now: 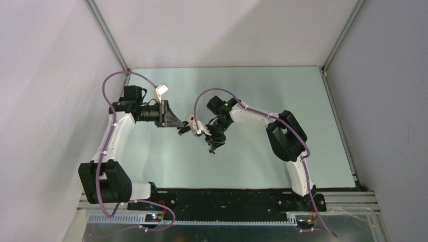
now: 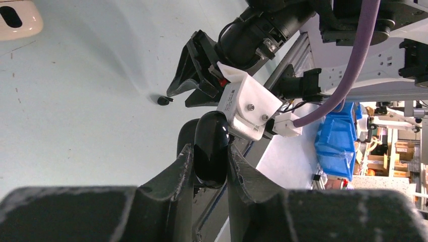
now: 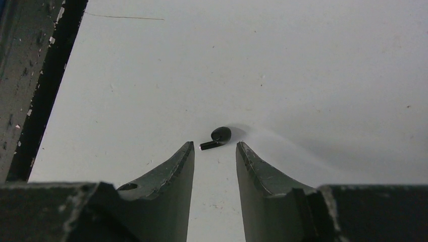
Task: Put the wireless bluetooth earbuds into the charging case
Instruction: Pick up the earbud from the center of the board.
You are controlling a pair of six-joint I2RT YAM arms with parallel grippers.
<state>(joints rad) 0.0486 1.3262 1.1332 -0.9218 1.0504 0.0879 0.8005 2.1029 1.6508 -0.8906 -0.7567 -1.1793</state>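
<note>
My left gripper (image 2: 209, 147) is shut on a glossy black charging case (image 2: 211, 151) and holds it above the table, left of the right gripper; it also shows in the top view (image 1: 181, 128). A tiny black earbud (image 3: 218, 136) with a short stem lies on the table. My right gripper (image 3: 214, 145) is open and points down, its fingertips on either side of the bud's stem and just short of the bud. The same bud shows in the left wrist view (image 2: 163, 100), under the right gripper (image 2: 194, 80). In the top view it shows at the right gripper's fingertips.
A cream-white case (image 1: 161, 91) with its lid up stands on the table behind the left gripper; it also shows in the left wrist view (image 2: 15, 19). The black front rail (image 3: 40, 85) runs along the table's near edge.
</note>
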